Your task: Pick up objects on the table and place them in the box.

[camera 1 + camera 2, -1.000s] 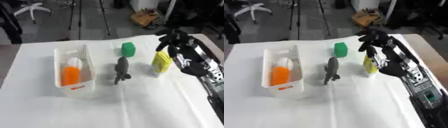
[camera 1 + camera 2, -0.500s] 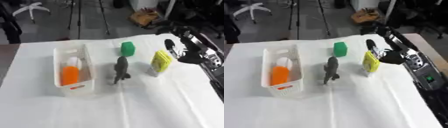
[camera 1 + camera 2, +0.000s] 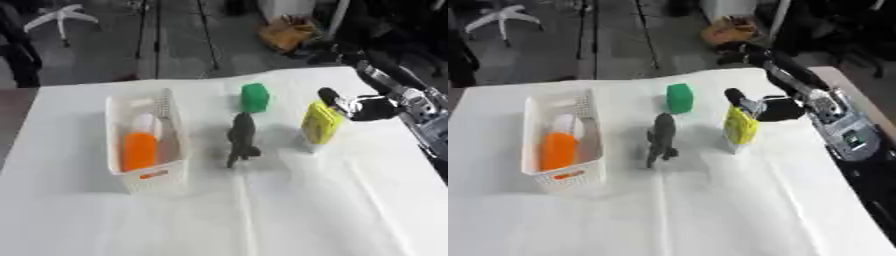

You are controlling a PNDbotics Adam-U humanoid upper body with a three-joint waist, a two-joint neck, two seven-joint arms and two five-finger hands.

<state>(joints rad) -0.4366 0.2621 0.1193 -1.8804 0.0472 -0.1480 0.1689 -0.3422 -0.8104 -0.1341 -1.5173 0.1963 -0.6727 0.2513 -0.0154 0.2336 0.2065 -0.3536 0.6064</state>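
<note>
The bench [image 3: 289, 220], draped in white cloth, carries everything. At its left stands the white slotted box [image 3: 144, 177], already holding an orange object [image 3: 138, 150] with a pale, whitish item [image 3: 144, 122] lying behind it. To the right of the box, well apart from it, a dark grey toy animal [image 3: 241, 142] stands on the cloth, with a green block [image 3: 255, 97] just beyond it toward the far edge. Further right stands the yellow packet [image 3: 320, 125], upright on a pale base.

The right hand [image 3: 765, 107] comes in from the right side and sits against the packet's upper right edge; a thumb or finger pokes up beside the top, but the hand is open and the fingers are not closed on the packet. The left hand shows in neither view.

The step in hand looks like taking the yellow packet. To do it well, the hand should settle thumb on one flat face and fingers on the other, near the top, so the tall narrow packet does not tip. Lift straight up before moving left, passing above the toy animal and green block rather than through them. Lower it into the free space of the box, beside the orange object, and release only once it rests.
</note>
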